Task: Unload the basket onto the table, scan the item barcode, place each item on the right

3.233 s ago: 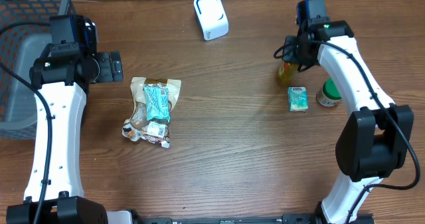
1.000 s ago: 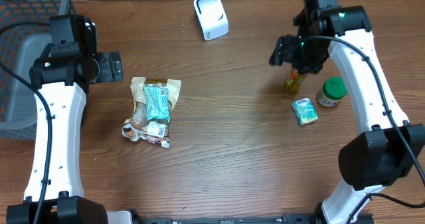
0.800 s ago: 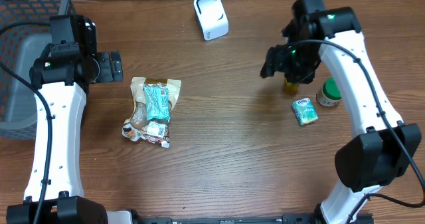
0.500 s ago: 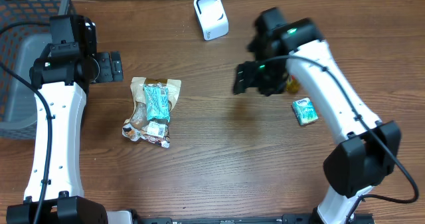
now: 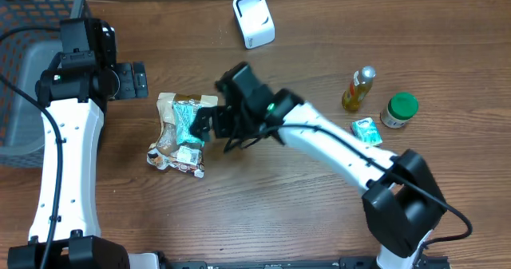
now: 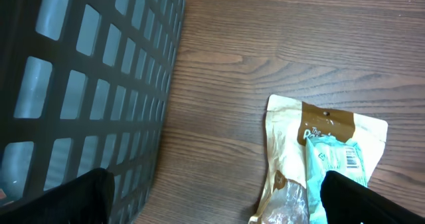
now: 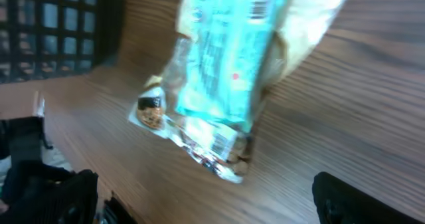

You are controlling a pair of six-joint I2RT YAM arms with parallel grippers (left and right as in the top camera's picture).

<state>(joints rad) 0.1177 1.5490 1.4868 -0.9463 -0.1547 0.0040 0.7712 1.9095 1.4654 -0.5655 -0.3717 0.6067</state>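
Beside snack bags (image 5: 185,133), right arm (image 5: 335,145) apparently outstretched

The teal packet (image 7: 229,58) (its print unreadable) is blurred in the right wrist view.

Bench (image 5: 263,213) is showing brown wood grain. Pouch (image 5: 169,103) is showing tan with a dark brown band. Packet (image 5: 190,121) is reading teal, with white print and a barcode patch. Scanner (image 5: 253,19) is showing white, edged in blue. Bottle (image 5: 358,92) is glowing amber under a silver cap. Jar (image 5: 399,108) is wearing a green lid. Basket (image 5: 20,77) is showing a dark grey grid. Right arm (image 5: 335,145) is showing white shells and black joints.
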